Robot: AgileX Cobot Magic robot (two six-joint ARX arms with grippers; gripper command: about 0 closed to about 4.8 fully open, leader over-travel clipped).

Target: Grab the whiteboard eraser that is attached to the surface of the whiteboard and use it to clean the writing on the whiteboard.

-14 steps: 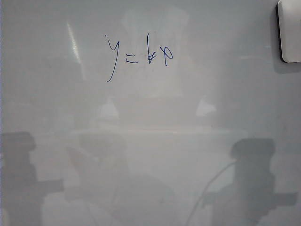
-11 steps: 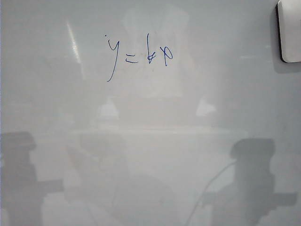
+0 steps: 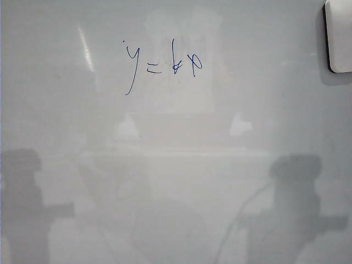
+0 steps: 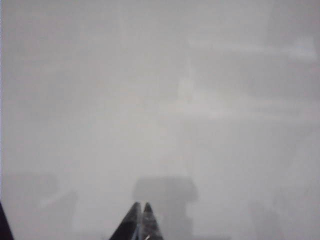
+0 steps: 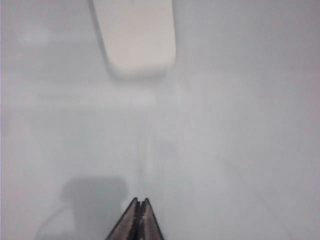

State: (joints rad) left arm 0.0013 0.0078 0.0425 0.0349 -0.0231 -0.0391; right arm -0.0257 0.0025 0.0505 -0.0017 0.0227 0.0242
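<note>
The whiteboard (image 3: 176, 165) fills the exterior view, with blue handwriting (image 3: 162, 65) near its upper middle. The whiteboard eraser (image 3: 339, 34), a white rounded block with a dark edge, sticks to the board at the far upper right, partly cut off by the frame. In the right wrist view the eraser (image 5: 137, 37) lies well ahead of my right gripper (image 5: 139, 201), which is shut and empty. My left gripper (image 4: 141, 205) is shut too, with only bare board (image 4: 150, 100) ahead of it. Neither arm shows in the exterior view, only their shadows low on the board.
Dim reflections and two dark arm shadows (image 3: 294, 203) lie across the lower part of the board. A bright glare streak (image 3: 85, 49) sits at the upper left.
</note>
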